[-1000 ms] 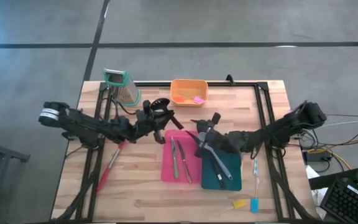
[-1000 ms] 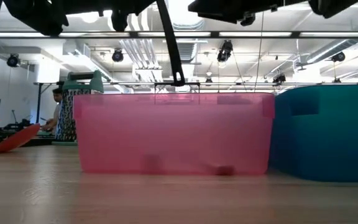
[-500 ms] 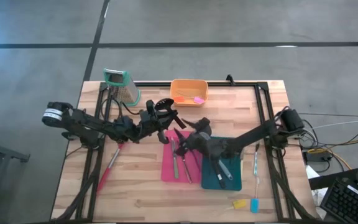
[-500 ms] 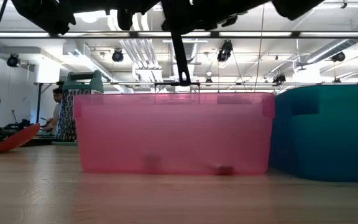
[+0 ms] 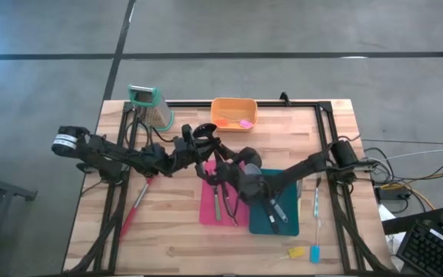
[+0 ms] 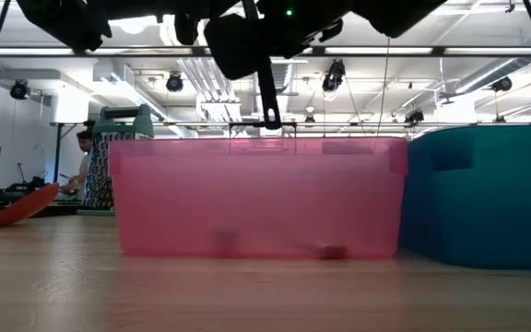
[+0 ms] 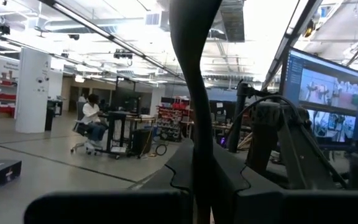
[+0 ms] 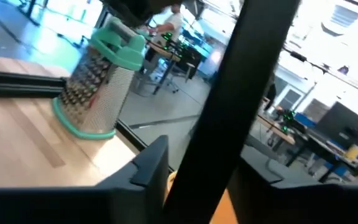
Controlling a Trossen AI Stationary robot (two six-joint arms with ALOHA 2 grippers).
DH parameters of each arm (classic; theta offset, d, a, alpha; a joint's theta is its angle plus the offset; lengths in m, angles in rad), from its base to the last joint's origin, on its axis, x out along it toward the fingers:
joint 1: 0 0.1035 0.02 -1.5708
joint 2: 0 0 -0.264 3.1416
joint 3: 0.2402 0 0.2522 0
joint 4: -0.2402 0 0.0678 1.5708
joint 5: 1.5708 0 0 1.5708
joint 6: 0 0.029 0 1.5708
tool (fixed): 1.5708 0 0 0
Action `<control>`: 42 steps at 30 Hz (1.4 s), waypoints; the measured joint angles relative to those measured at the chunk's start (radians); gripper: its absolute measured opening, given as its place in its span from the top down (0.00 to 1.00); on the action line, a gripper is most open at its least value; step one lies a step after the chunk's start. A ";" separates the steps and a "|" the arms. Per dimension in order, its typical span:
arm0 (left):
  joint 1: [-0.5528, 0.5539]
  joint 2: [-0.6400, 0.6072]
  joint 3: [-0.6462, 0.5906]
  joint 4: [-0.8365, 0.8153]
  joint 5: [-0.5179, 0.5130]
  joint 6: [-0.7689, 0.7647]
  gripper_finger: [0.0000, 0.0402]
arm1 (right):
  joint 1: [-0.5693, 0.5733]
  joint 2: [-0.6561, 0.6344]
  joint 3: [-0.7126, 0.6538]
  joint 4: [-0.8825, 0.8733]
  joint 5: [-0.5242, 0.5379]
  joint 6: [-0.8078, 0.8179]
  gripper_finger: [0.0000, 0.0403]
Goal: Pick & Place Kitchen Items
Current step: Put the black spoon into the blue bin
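Note:
A black long-handled slotted utensil hangs head up over the pink bin. Its handle ends just above the bin's rim. My left gripper is shut on it. My right gripper is over the pink bin, open, with its fingers on either side of the handle. A narrow gap shows on one side. Slim knives lie in the pink bin. A pale blue-grey spoon and a dark utensil lie in the teal bin. My left gripper pinches the black utensil's handle near its head end, between its two fingers. The fingers come level from the table's left and lie across the handle. The utensil hangs almost upright, head up and lifted clear, with its free end above the pink bin.
A metal grater with a teal top stands at the far left. An orange bin holding a pink piece stands at the far middle. A red utensil lies at the left. A slim knife and yellow and blue pieces lie at the right.
My right gripper has gone toward the table's left, from over the teal bin to over the pink bin, up to the hanging black handle. My left gripper has kept its hold on the utensil and stayed about where it was.

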 joint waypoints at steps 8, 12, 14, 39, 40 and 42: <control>-0.002 -0.003 -0.001 -0.014 0.002 0.029 0.92 | 0.005 -0.076 -0.066 -0.002 0.015 -0.002 0.82; -0.001 -0.002 -0.002 -0.029 0.016 0.053 0.85 | 0.006 -0.142 -0.129 -0.008 -0.016 -0.017 0.82; -0.001 -0.004 -0.004 -0.059 0.019 0.077 0.81 | 0.007 -0.178 -0.162 -0.007 -0.016 -0.015 0.82; 0.000 -0.305 -0.042 -0.630 -0.099 0.074 0.74 | 0.262 -0.769 -0.146 -1.472 -0.388 1.258 0.82; 0.000 -0.308 -0.042 -0.644 -0.099 0.073 0.74 | 0.259 -0.768 -0.143 -1.517 -0.446 1.303 0.82; 0.000 -0.310 -0.042 -0.665 -0.098 0.068 0.75 | 0.257 -0.763 -0.138 -1.542 -0.534 1.374 0.82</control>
